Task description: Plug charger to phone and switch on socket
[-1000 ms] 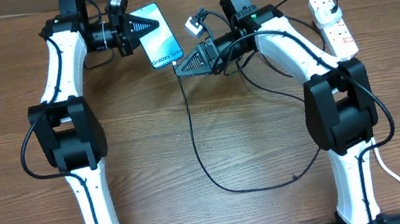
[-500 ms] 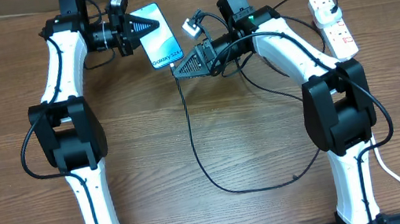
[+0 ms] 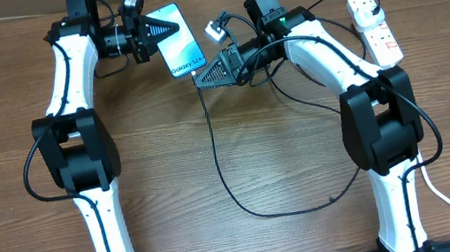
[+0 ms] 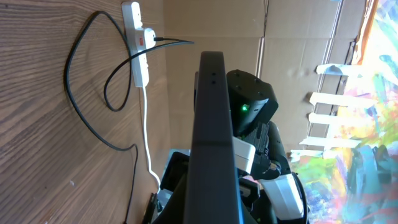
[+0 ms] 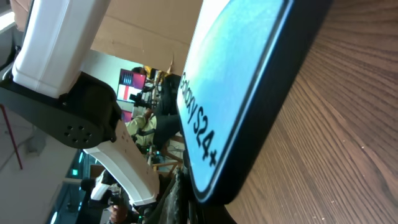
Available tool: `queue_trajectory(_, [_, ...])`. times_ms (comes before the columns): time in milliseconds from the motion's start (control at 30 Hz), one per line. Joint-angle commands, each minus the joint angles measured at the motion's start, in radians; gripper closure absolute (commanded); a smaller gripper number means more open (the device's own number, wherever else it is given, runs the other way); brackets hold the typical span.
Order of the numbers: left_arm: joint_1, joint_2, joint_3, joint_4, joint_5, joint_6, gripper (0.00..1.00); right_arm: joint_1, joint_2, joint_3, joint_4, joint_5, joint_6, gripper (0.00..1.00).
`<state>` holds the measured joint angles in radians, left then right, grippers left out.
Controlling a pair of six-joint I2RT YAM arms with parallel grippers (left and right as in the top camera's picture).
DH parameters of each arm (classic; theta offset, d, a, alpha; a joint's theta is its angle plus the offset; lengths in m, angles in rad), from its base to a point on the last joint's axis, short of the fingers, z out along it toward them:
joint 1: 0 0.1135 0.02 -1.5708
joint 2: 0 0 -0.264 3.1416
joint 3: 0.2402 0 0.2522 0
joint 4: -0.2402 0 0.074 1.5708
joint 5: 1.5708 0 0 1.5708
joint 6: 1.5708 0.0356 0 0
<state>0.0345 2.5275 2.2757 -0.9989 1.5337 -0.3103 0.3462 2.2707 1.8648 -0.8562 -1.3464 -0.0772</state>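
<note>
Overhead: the left claw (image 3: 168,29) is clamping shut on the far end of the slim rectangular phone with a light-blue screen (image 3: 178,51), at the far middle of the brown wooden table (image 3: 283,153). The right claw (image 3: 202,76) is pinching closed on the connector end of the long thin black charger cable (image 3: 216,154) at the phone's near end; whether it is seated cannot be told. The white oblong power strip (image 3: 374,28) is lying far right. Left wrist: the phone (image 4: 214,137) is showing edge-on; the power strip (image 4: 138,43) is trailing its thick white cord (image 4: 148,143). Right wrist: the phone (image 5: 236,68) is filling part of the view; the fingers are not discernible.
</note>
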Motion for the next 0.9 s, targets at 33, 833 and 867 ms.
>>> queue_trajectory(33, [-0.001, -0.014, 0.015, 0.001, 0.050, 0.018, 0.96, 0.018, -0.039, 0.008, 0.016, 0.018, 0.027, 0.96])
queue_trajectory(833, [0.006, -0.014, 0.015, 0.000, 0.050, 0.056, 0.96, -0.015, -0.039, 0.008, 0.023, 0.002, 0.031, 0.96])
queue_trajectory(867, [0.006, -0.014, 0.015, -0.001, 0.050, 0.056, 0.96, -0.017, -0.039, 0.008, 0.024, 0.002, 0.031, 0.96])
